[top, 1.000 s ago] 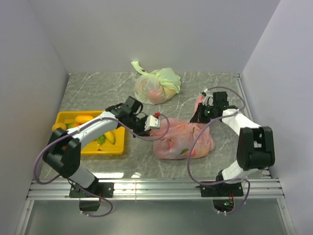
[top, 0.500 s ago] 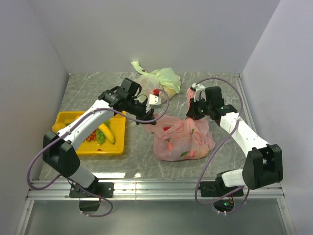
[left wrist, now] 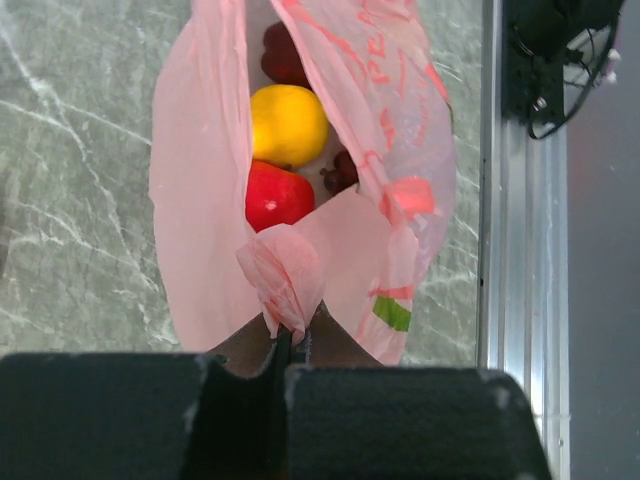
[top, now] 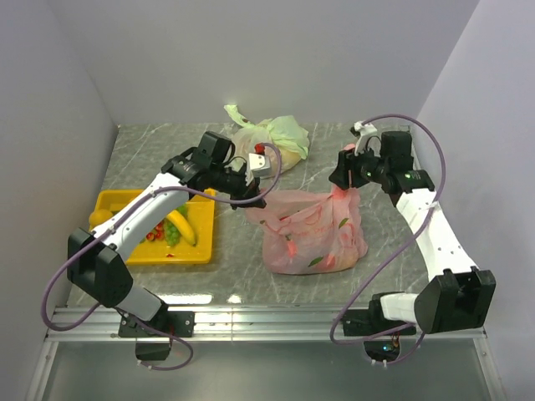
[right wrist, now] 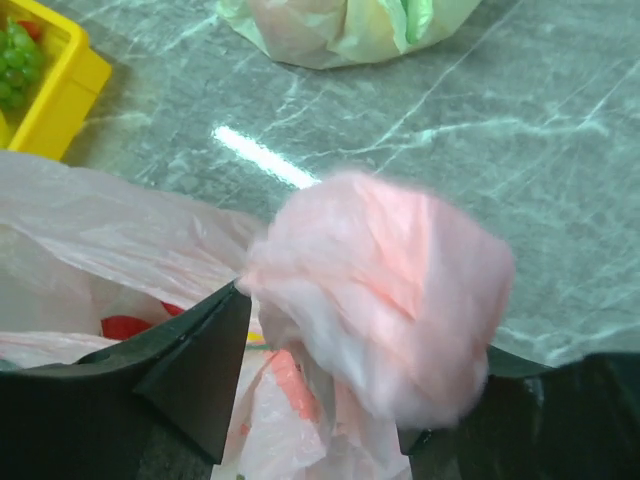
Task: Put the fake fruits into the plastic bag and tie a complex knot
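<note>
Pink plastic bag sits centre of counter, fake fruits inside. Left pincer clamped on left handle. Right pincer jaws apart around bunched right handle. Risk: unclamped handle drops, bag slumps, fruits spill.

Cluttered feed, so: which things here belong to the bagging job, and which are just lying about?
Job: pink plastic bag; yellow round fruit and red fruit inside it; banana and green grapes, not yet bagged.
Lying about: yellow tray; knotted green-and-white bag.
</note>
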Controlling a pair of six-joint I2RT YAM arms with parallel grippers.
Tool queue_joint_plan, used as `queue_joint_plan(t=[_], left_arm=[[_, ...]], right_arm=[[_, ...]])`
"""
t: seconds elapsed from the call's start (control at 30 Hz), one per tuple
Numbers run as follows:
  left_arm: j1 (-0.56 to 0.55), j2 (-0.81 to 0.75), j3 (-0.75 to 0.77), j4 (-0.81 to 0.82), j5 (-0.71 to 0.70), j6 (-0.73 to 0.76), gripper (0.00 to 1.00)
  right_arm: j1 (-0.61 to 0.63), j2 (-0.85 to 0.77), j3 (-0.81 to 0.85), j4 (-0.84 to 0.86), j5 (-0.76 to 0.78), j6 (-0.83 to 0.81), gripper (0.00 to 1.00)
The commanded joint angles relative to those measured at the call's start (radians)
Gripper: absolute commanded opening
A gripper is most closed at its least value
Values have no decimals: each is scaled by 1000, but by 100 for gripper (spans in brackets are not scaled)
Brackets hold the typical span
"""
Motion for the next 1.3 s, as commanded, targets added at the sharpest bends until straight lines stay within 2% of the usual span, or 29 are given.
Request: queue_joint_plan(t=[0.0, 0.07, 0.1, 0.23, 0.27, 0.4, 0.47, 0.57, 0.7, 0.83, 1.0, 1.1, 1.27], left_arm=[[0, -23, -9, 116, -20, -107, 0], [0, -19, -7, 125, -12, -119, 0], [0, -19, -7, 129, 0, -130, 0], [0, -4, 20, 116, 20, -134, 0], [0, -1, 34, 113, 21, -136, 0], [-2, 23, 67, 64, 43, -115, 0], [0, 30, 76, 59, 57, -110, 0], [-2, 40, 88, 56, 69, -118, 0], [0, 50, 103, 45, 64, -134, 0], [3, 42, 90, 50, 67, -145, 0], [1, 43, 85, 44, 74, -141, 0], [3, 42, 97, 5, 87, -84, 1], [0, 42, 102, -41, 100, -9, 0]], right_arm=[[-44, -32, 45, -68, -17, -44, 63], [-116, -110, 31, -36, -103, -26, 66], [-120, -140, 28, -10, -125, -32, 71], [-27, -247, 42, 8, -215, -144, 77], [55, -247, 62, -6, -215, -176, 78], [223, -191, 82, -106, -255, -360, 88], [272, -140, 57, -101, -274, -443, 89], [298, -117, -48, 0, -303, -494, 93], [336, -68, -81, 24, -370, -602, 95], [360, -51, -159, 47, -329, -702, 96], [376, -42, -237, 162, -213, -804, 97], [375, -4, -265, 297, -119, -787, 98], [372, 3, -275, 408, -85, -735, 98]])
